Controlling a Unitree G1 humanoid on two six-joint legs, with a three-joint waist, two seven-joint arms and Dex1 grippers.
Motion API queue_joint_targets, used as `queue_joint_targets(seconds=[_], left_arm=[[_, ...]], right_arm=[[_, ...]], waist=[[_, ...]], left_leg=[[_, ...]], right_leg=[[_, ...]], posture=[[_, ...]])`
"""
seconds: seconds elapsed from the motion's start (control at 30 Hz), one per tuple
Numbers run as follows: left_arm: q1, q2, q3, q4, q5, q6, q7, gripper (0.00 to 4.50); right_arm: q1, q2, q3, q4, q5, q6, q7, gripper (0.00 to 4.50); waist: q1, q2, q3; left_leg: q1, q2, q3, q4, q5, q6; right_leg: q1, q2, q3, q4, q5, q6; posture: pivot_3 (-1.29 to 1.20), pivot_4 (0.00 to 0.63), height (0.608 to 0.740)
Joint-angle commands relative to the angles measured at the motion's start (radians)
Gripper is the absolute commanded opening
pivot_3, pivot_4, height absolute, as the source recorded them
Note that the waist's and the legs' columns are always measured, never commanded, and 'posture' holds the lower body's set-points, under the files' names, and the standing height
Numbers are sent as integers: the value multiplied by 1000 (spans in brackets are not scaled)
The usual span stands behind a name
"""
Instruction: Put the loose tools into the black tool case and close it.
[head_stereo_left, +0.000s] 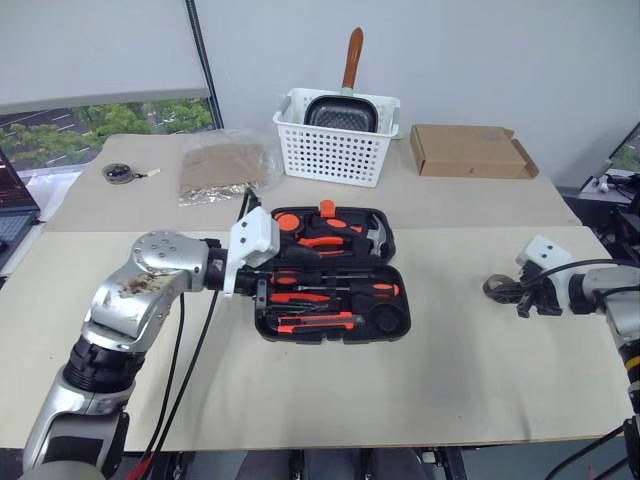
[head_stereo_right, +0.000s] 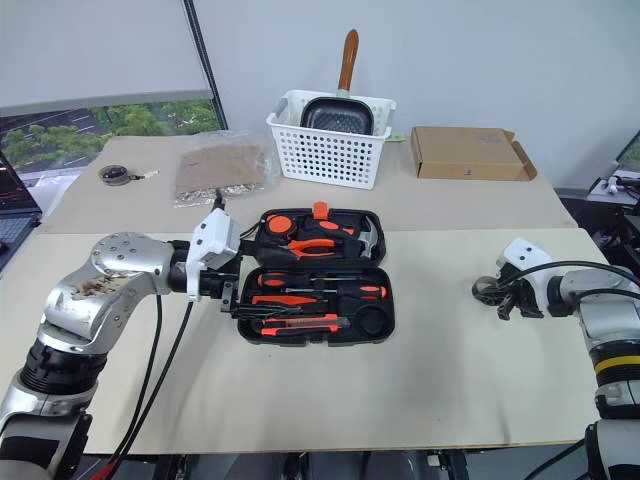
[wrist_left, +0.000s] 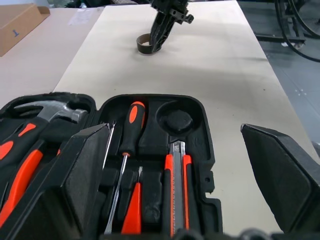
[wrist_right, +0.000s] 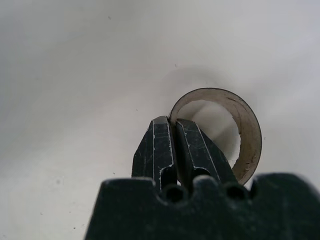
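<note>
The black tool case (head_stereo_left: 332, 273) lies open in the middle of the table, both halves flat. The far half holds a hammer (head_stereo_left: 375, 235) and orange-handled pliers (head_stereo_left: 325, 241). In the near half, a long screwdriver (head_stereo_left: 350, 289) with a black and orange handle lies across in its slot. An orange and black knife (head_stereo_left: 320, 321) sits along the near edge, beside a round slot (head_stereo_left: 385, 320).

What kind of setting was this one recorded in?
Probably an office or lab set up for testing: a plain table by a window, bearing staged props, an open tool case, a white basket and a cardboard box.
</note>
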Motion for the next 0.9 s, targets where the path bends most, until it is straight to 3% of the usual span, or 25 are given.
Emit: queue_joint_targets(seconds=[0.03, 0.17, 0.3, 0.53, 0.9], left_arm=[[28, 40, 53, -38, -34, 3, -5, 4500], [63, 66, 59, -35, -31, -9, -2, 4500], [70, 68, 56, -30, -28, -19, 8, 4500], [70, 63, 50, -36, -29, -17, 20, 4500], [80, 69, 55, -50, -38, -5, 38, 4500]], right_arm=[[12, -14, -27, -275, 121, 63, 114, 100], [15, 4, 1, -559, 205, 211, 129, 100], [30, 16, 64, -718, 213, 245, 138, 100], [42, 91, 161, -759, 167, 215, 88, 100], [68, 97, 244, -724, 88, 148, 76, 100]], waist=[[-6, 1, 1], [-4, 1, 1], [6, 1, 1], [13, 1, 1], [12, 0, 1]], left_leg=[[1, 1, 0, -1, 0, 0], [1, 2, -1, -1, 0, -1], [1, 1, -2, 0, -4, -8], [-1, -1, -2, 0, -5, -7], [0, 0, -2, 0, -1, -1]], right_leg=[[0, 0, 1, 1, 0, 0], [0, 1, 0, 1, 0, -1], [0, 0, -1, 0, 0, -1], [0, 0, -1, -2, 0, 0], [1, 0, -2, -2, -1, -1]], posture=[[0, 150, 700], [0, 150, 700], [0, 150, 700], [0, 150, 700], [0, 150, 700]])
